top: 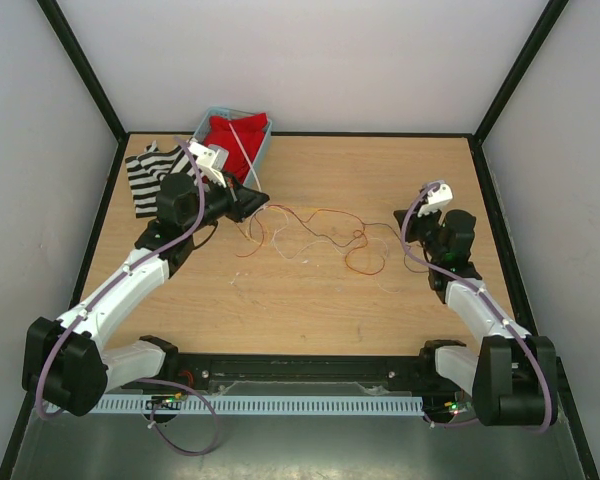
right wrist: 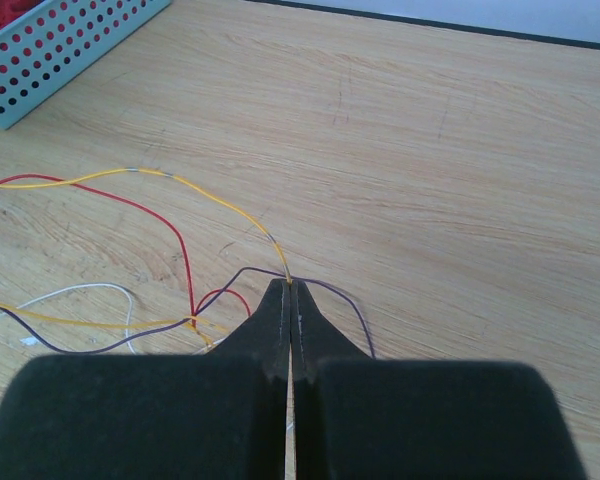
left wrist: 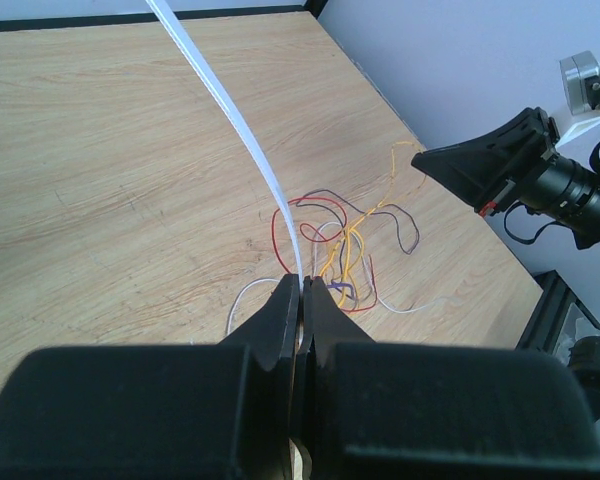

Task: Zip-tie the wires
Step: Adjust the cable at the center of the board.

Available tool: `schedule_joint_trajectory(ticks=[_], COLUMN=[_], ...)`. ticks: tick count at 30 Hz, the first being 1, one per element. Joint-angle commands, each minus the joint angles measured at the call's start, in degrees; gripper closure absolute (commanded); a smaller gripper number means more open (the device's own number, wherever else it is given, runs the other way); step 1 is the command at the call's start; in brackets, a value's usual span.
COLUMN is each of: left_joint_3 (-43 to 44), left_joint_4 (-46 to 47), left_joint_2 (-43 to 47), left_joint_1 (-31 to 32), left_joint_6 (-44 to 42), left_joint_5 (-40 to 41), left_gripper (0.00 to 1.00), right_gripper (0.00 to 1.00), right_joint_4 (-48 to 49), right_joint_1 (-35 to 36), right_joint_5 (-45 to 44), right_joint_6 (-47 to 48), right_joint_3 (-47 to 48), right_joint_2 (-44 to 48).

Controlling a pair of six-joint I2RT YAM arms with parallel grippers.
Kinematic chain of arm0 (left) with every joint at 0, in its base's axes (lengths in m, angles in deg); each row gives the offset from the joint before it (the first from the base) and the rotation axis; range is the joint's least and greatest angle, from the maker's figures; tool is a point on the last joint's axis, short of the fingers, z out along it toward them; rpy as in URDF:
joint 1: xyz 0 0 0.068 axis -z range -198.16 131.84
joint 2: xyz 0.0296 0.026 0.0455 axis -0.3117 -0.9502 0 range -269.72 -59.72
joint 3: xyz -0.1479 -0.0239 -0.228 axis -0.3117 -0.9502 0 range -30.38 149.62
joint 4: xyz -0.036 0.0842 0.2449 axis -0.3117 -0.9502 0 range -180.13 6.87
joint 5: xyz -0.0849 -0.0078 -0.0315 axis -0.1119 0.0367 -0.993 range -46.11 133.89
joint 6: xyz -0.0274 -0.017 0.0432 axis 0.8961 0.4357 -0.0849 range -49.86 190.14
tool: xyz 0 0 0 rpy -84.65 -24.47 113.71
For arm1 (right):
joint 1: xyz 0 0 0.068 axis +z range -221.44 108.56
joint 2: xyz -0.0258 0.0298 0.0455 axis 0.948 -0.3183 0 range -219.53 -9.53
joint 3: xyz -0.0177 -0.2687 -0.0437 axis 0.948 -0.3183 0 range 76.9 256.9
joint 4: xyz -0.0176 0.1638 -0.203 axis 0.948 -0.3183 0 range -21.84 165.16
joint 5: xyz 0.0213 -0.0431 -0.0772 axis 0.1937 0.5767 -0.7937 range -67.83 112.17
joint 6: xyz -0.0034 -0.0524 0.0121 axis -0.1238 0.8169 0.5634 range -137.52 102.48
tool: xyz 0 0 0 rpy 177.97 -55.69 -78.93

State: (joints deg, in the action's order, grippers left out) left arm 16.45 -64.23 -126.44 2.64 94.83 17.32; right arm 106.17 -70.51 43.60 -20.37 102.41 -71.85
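The wires lie as a loose tangle of red, orange, dark and pale strands across the middle of the table. My left gripper is at their left end, shut on a thin whitish plastic strip that rises toward the basket. In the left wrist view the jaws pinch the strip, with the wires on the table just beyond. My right gripper is at the wires' right end. In the right wrist view it is shut on an orange strand, with a purple strand crossing at the tips.
A blue perforated basket holding red cloth stands at the back left; its wall shows in the right wrist view. A black-and-white striped cloth lies beside it. The right arm's gripper and camera show in the left wrist view.
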Motion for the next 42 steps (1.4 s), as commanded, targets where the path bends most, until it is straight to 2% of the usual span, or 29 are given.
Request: schedule_joint_trajectory(ticks=[1,26,42], left_joint_3=[-0.6,-1.0,-1.0], left_joint_4=[1.5,1.5,1.5], left_joint_2=[0.8,1.5,1.6], left_joint_1=[-0.6,-1.1,-1.3], left_joint_6=[0.2,0.5,0.6], left_joint_5=[-0.5,-0.6,-0.6], left_gripper=[1.00,1.00,1.00], right_gripper=[1.00,1.00,1.00], right_joint_4=[0.1,-3.0,-2.4], right_joint_1=[-0.7,-5.3,-7.2], right_joint_5=[-1.0,-9.7,-10.4], right_joint_6=[-1.8,-6.5,-8.7], right_joint_3=[-0.3,-2.5,-3.3], right_joint_2=[-0.2,0.2,-0.4])
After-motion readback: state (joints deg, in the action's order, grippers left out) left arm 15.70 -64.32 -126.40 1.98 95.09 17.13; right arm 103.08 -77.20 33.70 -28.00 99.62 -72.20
